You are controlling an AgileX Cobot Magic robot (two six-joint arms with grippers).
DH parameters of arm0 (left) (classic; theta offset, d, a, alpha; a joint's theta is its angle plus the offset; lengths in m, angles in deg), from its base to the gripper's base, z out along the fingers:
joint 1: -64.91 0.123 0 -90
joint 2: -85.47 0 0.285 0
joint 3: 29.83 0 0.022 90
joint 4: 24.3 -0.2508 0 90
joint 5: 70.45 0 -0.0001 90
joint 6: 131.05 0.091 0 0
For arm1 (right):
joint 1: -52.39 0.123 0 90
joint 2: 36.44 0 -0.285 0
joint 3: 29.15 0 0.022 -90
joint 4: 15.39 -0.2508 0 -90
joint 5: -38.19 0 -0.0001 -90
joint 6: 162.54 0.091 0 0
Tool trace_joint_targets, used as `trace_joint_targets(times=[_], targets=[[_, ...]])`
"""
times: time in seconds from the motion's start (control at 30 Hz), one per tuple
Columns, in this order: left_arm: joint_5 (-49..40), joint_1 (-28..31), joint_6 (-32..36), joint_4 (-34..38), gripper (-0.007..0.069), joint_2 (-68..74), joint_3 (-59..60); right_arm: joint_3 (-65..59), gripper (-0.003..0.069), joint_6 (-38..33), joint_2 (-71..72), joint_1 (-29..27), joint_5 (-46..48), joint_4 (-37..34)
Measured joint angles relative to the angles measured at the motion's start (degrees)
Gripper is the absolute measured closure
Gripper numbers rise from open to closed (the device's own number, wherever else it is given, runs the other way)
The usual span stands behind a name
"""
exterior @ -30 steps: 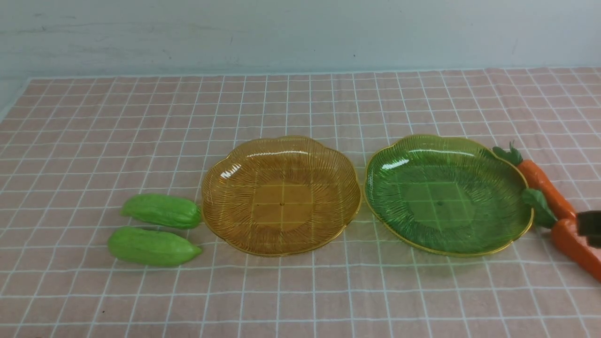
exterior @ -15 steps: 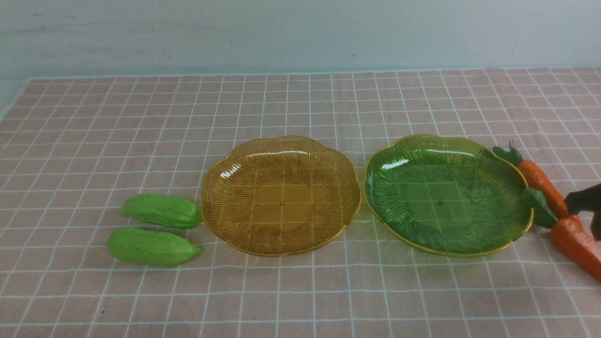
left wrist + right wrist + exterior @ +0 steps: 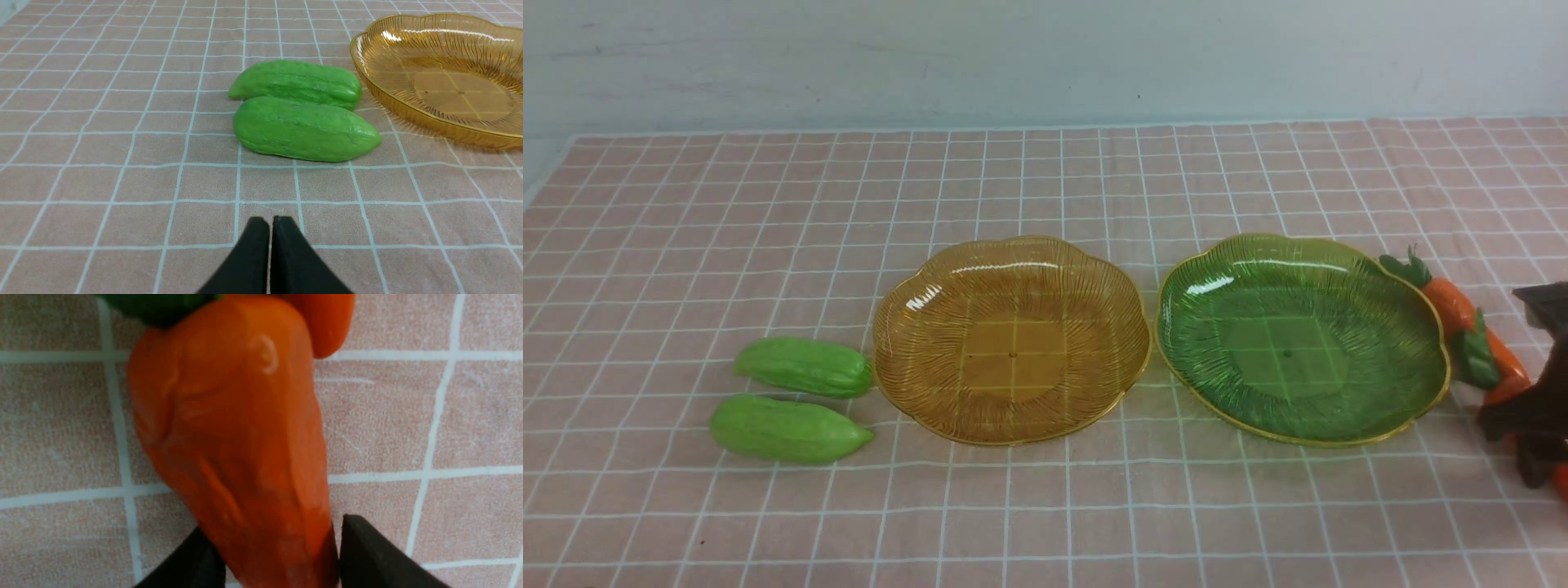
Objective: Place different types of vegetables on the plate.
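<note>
Carrot point(image 3: 237, 437) just beside green plate point(image 3: 1258, 269)

Glossy amber plastic plate point(image 3: 913, 359), matt cloth point(image 3: 768, 204), waxy carrot point(image 3: 237, 437)

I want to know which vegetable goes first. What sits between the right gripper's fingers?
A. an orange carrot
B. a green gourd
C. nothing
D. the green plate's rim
A: the right wrist view shows the right gripper with one finger against each side of an orange carrot that lies on the checked cloth.
</note>
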Motion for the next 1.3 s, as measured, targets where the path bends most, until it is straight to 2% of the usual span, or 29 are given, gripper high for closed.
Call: trace_joint_targets(times=[0.07, 0.17, 0.27, 0.4, 0.53, 0.63, 0.7, 0.83, 0.97, 1.1, 1.17, 1.23, 1.3], targets=[[0.00, 0.00, 0.00, 0.00, 0.0628, 0.00, 0.00, 1.98, 0.0435, 0.00, 0.00, 0.00, 3.65, -0.05], [0.00, 0.00, 0.00, 0.00, 0.0628, 0.00, 0.00, 6.00, 0.0433, 0.06, 0.00, 0.00, 8.86, -1.04], [0.00, 0.00, 0.00, 0.00, 0.0628, 0.00, 0.00, 10.08, 0.0433, 0.21, 0.00, 0.00, 10.20, -4.38], [0.00, 0.00, 0.00, 0.00, 0.0628, 0.00, 0.00, 17.05, 0.0433, -1.15, 0.00, 0.00, 10.70, -15.56], [0.00, 0.00, 0.00, 0.00, 0.0628, 0.00, 0.00, 21.61, 0.0433, -6.41, 0.00, 1.06, 10.93, -29.02], [0.00, 0.00, 0.00, 0.00, 0.0628, 0.00, 0.00, 22.23, 0.0433, -10.99, -0.19, 2.95, 9.35, -35.06], [0.00, 0.00, 0.00, 0.00, 0.0628, 0.00, 0.00, 22.42, 0.0433, -13.40, -0.61, 4.66, 6.70, -36.71], [0.00, 0.00, 0.00, 0.00, 0.0628, 0.00, 0.00, 22.58, 0.0433, -16.01, -3.10, 8.25, 1.17, -35.45], [0.00, 0.00, 0.00, 0.00, 0.0628, 0.00, 0.00, 22.58, 0.0414, -16.41, -5.96, 9.53, -0.33, -32.61], [0.00, 0.00, 0.00, 0.00, 0.0628, 0.00, 0.00, 22.58, 0.0251, -16.43, -8.67, 9.59, -1.73, -29.93], [0.00, 0.00, 0.00, 0.00, 0.0628, 0.00, 0.00, 22.82, 0.0145, -16.43, -8.85, 9.59, -2.00, -27.05], [0.00, 0.00, 0.00, 0.00, 0.0628, 0.00, 0.00, 23.61, 0.0095, -16.43, -8.85, 9.59, -1.73, -23.70], [0.00, 0.00, 0.00, 0.00, 0.0628, 0.00, 0.00, 24.56, 0.0074, -16.37, -8.85, 9.59, -1.06, -20.24]])
